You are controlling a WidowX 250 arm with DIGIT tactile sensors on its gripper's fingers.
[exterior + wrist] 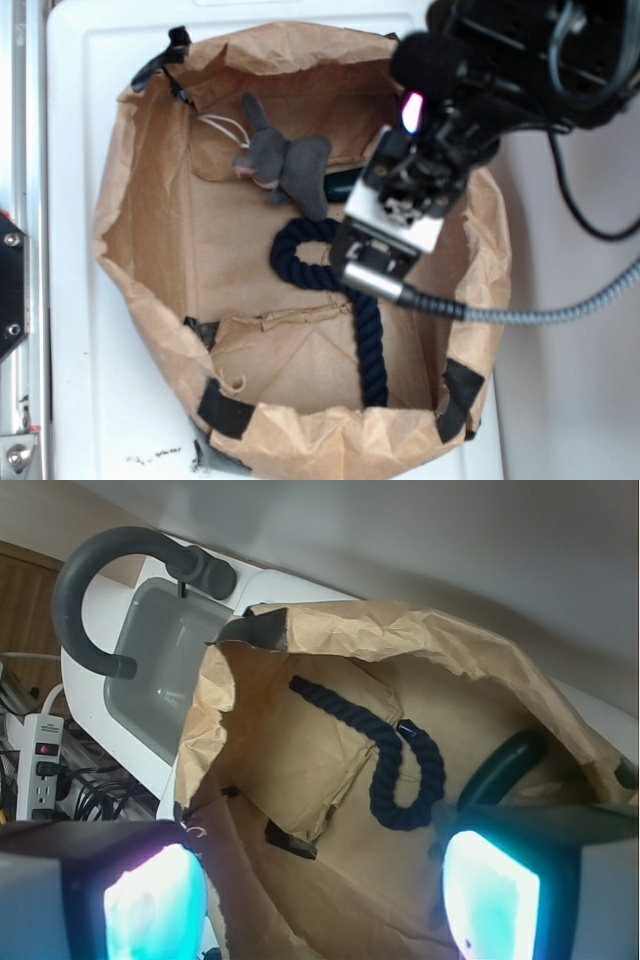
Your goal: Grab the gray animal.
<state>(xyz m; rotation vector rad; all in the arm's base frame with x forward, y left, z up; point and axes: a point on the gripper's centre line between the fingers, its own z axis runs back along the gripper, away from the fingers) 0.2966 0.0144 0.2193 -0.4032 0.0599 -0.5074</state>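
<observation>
so the setup sits on a white plastic tabletop with a grey toy sink basin and a curved dark grey faucet, white power strip off to the side, plain pale wall behind

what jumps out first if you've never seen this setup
A crumpled brown paper bag fills the white surface, open toward the camera. Inside, the gray animal lies near the far wall, with a navy rope looped below it. The gripper hangs over the bag's right side, clear of the toy; its jaws are open.
</observation>
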